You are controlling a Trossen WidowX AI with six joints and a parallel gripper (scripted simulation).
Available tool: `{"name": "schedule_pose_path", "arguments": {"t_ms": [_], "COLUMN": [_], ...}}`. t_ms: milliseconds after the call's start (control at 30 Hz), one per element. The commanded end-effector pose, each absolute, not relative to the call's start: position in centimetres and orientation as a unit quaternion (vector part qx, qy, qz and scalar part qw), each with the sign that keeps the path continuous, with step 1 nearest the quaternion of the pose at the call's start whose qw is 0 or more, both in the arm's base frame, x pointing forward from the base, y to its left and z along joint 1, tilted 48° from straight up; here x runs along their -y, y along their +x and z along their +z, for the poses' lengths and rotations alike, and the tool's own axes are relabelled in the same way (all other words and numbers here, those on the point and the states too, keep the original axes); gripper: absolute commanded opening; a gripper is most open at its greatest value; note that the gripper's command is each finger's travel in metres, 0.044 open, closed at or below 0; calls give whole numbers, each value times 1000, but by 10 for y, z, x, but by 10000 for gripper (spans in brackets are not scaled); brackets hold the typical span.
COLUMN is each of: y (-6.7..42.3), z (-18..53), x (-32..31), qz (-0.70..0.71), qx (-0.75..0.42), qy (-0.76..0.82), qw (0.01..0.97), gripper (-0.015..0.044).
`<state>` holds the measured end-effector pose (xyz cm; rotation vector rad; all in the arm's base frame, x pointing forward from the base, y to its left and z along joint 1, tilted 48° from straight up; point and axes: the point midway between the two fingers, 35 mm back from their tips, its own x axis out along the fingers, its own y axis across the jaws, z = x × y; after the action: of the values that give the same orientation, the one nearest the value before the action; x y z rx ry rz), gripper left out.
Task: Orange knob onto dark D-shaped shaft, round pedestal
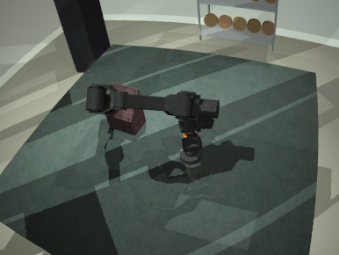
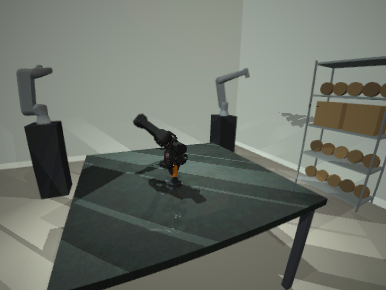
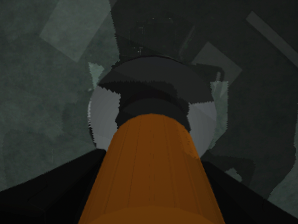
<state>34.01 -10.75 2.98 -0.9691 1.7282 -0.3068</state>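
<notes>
My gripper (image 1: 186,135) (image 2: 174,167) is shut on the orange knob (image 1: 184,135) (image 2: 174,171) (image 3: 156,183) and points straight down at the round pedestal (image 1: 191,156) (image 2: 175,182) (image 3: 100,112). In the wrist view the knob fills the lower middle, and its far end meets the dark shaft (image 3: 152,106) at the centre of the pale pedestal top. The knob stands upright over the pedestal, with its body still well above the pedestal's top. The shaft's flat side is hidden. In the top view only a small orange sliver shows under the gripper.
The arm's dark red base block (image 1: 126,115) sits on the dark green table (image 1: 246,132) (image 2: 240,190) left of the pedestal. Beyond the table stand black columns (image 1: 83,31) (image 2: 47,157) with moving grey arms and a metal shelf rack (image 2: 345,135) (image 1: 239,19).
</notes>
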Motion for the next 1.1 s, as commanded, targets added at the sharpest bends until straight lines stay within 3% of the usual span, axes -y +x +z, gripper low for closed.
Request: {"name": "schedule_pose_path", "arguments": {"t_ms": [0,1067], "y": [341,340], "z": [29,30], "x": [109,106], "qz": [-128,-52], "qx": [-725,-735], "qy": [-410,-464], "qw": [538,492], "gripper": [0,0]}}
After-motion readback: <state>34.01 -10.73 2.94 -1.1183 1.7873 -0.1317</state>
